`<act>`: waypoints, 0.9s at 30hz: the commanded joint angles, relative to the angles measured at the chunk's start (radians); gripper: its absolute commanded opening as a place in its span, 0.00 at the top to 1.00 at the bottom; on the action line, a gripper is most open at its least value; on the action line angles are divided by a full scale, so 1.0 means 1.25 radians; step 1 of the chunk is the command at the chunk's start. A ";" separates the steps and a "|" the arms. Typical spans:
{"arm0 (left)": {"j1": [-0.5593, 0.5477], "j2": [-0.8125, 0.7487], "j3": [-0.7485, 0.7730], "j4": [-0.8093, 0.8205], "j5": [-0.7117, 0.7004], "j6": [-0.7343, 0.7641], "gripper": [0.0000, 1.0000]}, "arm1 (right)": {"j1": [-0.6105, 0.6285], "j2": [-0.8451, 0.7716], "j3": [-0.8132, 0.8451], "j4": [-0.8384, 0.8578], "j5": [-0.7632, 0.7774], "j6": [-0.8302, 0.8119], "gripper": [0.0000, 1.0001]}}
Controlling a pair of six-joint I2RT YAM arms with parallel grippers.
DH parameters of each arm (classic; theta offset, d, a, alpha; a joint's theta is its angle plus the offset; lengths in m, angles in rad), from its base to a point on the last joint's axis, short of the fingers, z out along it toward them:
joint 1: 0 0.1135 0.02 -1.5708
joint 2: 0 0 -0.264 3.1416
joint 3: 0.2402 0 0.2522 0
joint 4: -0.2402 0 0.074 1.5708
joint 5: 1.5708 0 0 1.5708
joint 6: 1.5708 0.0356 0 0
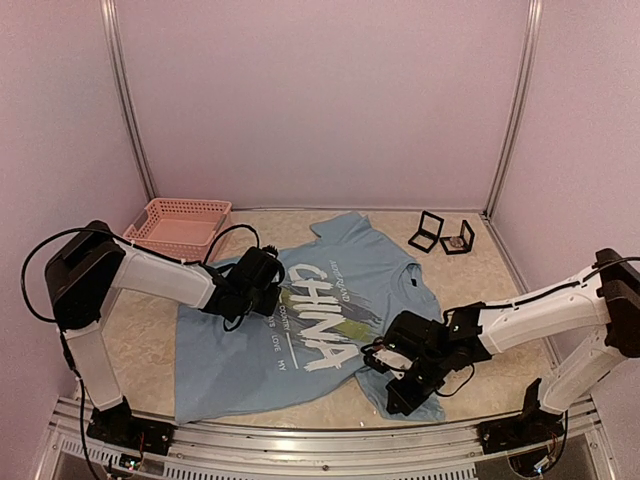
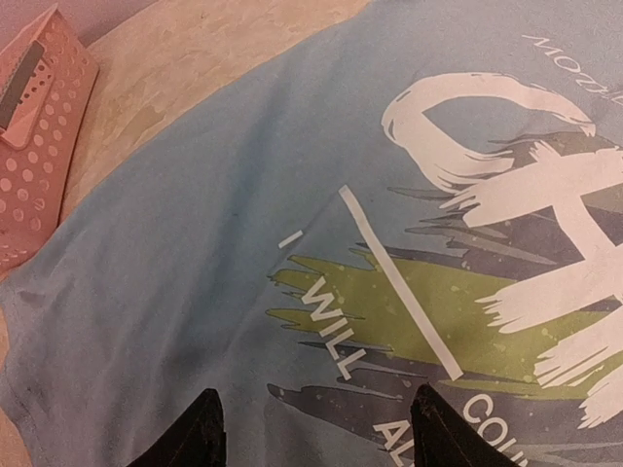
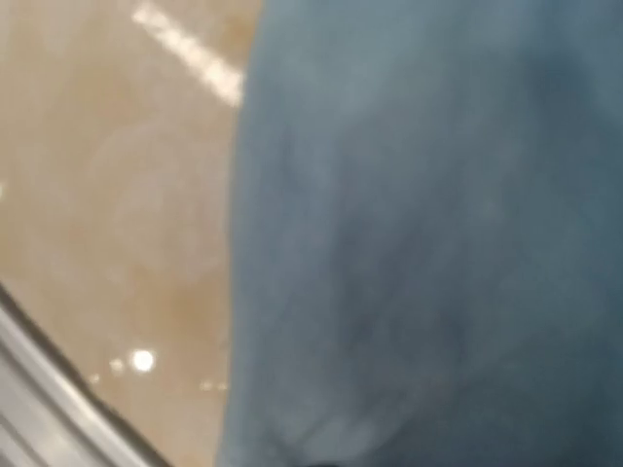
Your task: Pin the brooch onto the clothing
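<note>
Hovering at nine o'clock over the shirt (image 1: 222,368), left claw (image 2: 311,433) gapes empty (right claw (image 1: 402,382): cannot tell); dragging could bunch fabric.

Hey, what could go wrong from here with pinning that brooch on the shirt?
The right gripper sits so close to the T-shirt that its view is blurred; it could snag and drag the fabric. The left gripper hangs open over the print, holding nothing down, so the shirt may bunch or slide.
</note>
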 commanded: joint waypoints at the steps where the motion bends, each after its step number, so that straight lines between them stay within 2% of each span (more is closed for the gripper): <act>1: -0.002 -0.035 -0.012 -0.007 -0.026 0.006 0.39 | 0.048 0.002 -0.017 0.023 -0.068 0.044 1.00; 5: -0.002 -0.041 -0.013 -0.006 -0.036 0.012 0.39 | 0.101 -0.029 -0.035 0.042 -0.162 0.090 1.00; 8: -0.003 -0.043 -0.013 -0.006 -0.038 0.015 0.39 | 0.128 -0.060 -0.026 0.017 -0.187 0.112 1.00; 13: -0.008 -0.048 -0.015 0.002 -0.041 0.016 0.38 | 0.108 -0.127 0.094 -0.077 -0.085 0.058 1.00; 15: -0.012 -0.059 -0.023 0.004 -0.045 0.020 0.39 | 0.054 -0.130 0.167 -0.135 -0.005 0.018 1.00; 19: -0.021 -0.098 -0.052 0.066 -0.039 0.035 0.38 | -0.132 -0.106 0.281 -0.193 0.190 -0.068 0.97; 21: -0.028 -0.126 -0.084 0.112 -0.035 0.047 0.35 | -0.250 -0.075 0.328 -0.173 0.275 -0.121 0.90; 23: -0.038 -0.150 -0.123 0.171 -0.021 0.074 0.28 | -0.333 -0.030 0.386 -0.106 0.317 -0.193 0.87; 27: -0.050 -0.192 -0.200 0.289 0.022 0.116 0.15 | -0.474 0.107 0.498 0.014 0.424 -0.295 0.74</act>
